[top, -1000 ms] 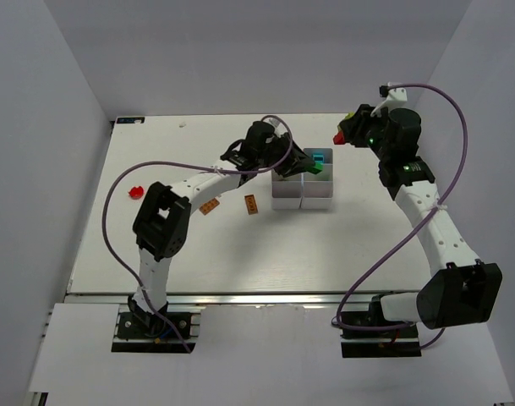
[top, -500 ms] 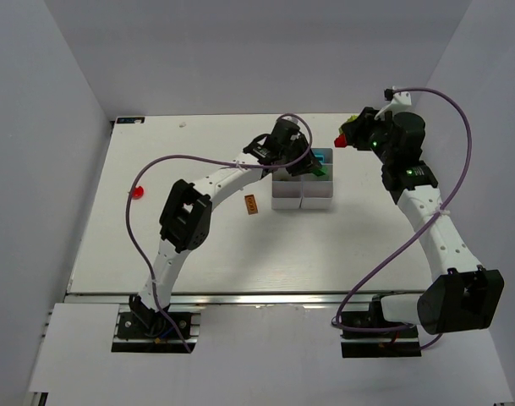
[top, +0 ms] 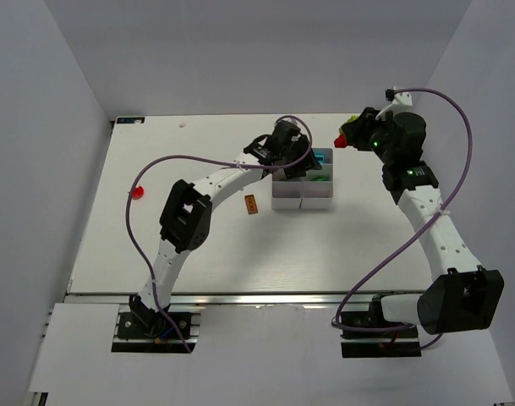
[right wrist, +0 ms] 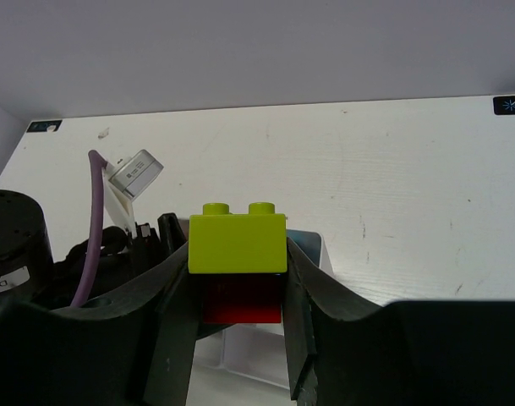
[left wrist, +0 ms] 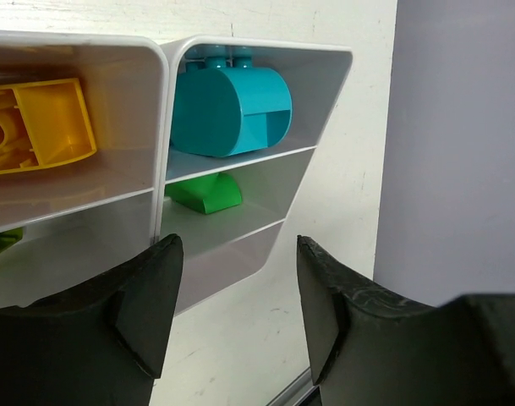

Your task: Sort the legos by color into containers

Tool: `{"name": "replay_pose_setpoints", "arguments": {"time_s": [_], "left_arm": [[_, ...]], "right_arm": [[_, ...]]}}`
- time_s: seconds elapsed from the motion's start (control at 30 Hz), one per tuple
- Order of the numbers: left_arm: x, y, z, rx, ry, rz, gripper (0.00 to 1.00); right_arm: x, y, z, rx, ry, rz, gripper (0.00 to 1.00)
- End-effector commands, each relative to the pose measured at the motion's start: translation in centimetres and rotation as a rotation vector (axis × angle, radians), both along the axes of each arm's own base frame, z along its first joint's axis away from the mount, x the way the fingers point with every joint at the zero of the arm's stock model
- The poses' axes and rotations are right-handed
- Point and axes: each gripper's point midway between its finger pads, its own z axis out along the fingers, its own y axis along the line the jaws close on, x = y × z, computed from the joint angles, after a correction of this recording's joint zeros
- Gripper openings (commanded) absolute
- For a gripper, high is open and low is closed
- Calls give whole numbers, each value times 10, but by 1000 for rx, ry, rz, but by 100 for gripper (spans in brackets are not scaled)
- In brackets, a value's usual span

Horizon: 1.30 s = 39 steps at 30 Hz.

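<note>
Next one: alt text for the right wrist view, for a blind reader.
The right gripper is shut on a lime-green lego stacked on a red lego. Beyond it lie the white table, a corner of the white tray and the left arm.

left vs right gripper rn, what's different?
Left gripper is open and empty; right gripper is shut on a lime-on-red stack. Left gripper is at the far left part of the tray; right gripper is off the tray, past its far right corner. Both are close to the tray.
</note>
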Motion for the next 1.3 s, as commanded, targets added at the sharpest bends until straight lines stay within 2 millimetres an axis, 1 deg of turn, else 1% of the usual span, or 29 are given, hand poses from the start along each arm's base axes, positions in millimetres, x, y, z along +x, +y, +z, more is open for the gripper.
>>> {"name": "replay_pose_setpoints", "arguments": {"time_s": [0.0,0.07,0.13,0.2,0.23,0.27,0.3,0.33,0.37,0.4,0.43,0.47,0.5,0.53,0.57,0.6,0.67,0.7,0.73,0.77,0.8,0.83,0.87,0.9,0.93,0.97,1.0,1.13,1.27], "left_arm": [[3,-3,62,-77,-98,10,66],[4,-2,72,-93,-112,16,65],[3,1,94,-118,-149,28,62],[2,8,105,-123,-172,40,56],[0,15,124,-144,-198,51,52],[-2,21,130,-151,-207,56,47],[-3,25,138,-167,-227,56,46],[-10,39,141,-167,-230,62,46],[-16,45,145,-176,-245,42,47],[-19,48,155,-207,-285,25,54],[-31,62,152,-205,-287,18,60],[-38,64,161,-245,-322,-22,65],[-45,69,160,-262,-324,-37,77],[-51,81,136,-255,-285,-38,85],[-63,90,155,-309,-307,-40,93],[-70,91,175,-387,-368,-68,98],[-86,106,177,-423,-400,-75,98],[-91,108,183,-438,-436,-91,98],[-95,110,185,-439,-459,-108,98],[-100,111,178,-420,-484,-135,98],[-105,113,188,-437,-527,-154,98],[-111,112,190,-446,-549,-189,98],[-115,113,184,-441,-565,-212,98],[-123,113,196,-474,-615,-240,98],[-126,114,198,-485,-635,-251,98],[-130,115,208,-512,-689,-268,98],[-135,117,205,-519,-697,-274,98],[-138,117,205,-534,-710,-287,98],[-140,114,217,-634,-725,-286,98]], "right_arm": [[-6,0,26,14,-74,9,0],[-7,0,26,11,-77,17,0],[-10,4,27,5,-83,49,0],[-12,6,29,2,-92,74,0],[-14,10,29,4,-91,109,0],[-15,11,30,4,-96,122,0],[-16,14,29,7,-93,141,0],[-21,21,32,11,-103,196,0],[-23,23,32,13,-107,220,0],[-28,31,35,21,-119,283,0],[-31,36,39,25,-135,317,0],[-32,39,39,40,-130,343,0],[-38,47,41,52,-130,401,0],[-40,51,42,62,-128,429,0],[-40,55,44,86,-117,453,0],[-46,63,45,101,-111,511,0],[-47,70,45,119,-107,566,0],[-56,77,47,139,-104,636,0],[-58,82,44,151,-95,672,0],[-59,85,48,159,-116,703,0],[-66,90,51,176,-112,762,0],[-67,93,48,225,-71,786,0],[-69,96,48,250,-58,811,0],[-76,100,55,288,-59,865,0],[-78,102,57,307,-57,887,0],[-78,104,55,324,-45,905,0],[-82,107,61,322,-69,938,0],[-87,116,66,359,-55,985,0],[-94,120,65,408,-21,1009,0]]}}
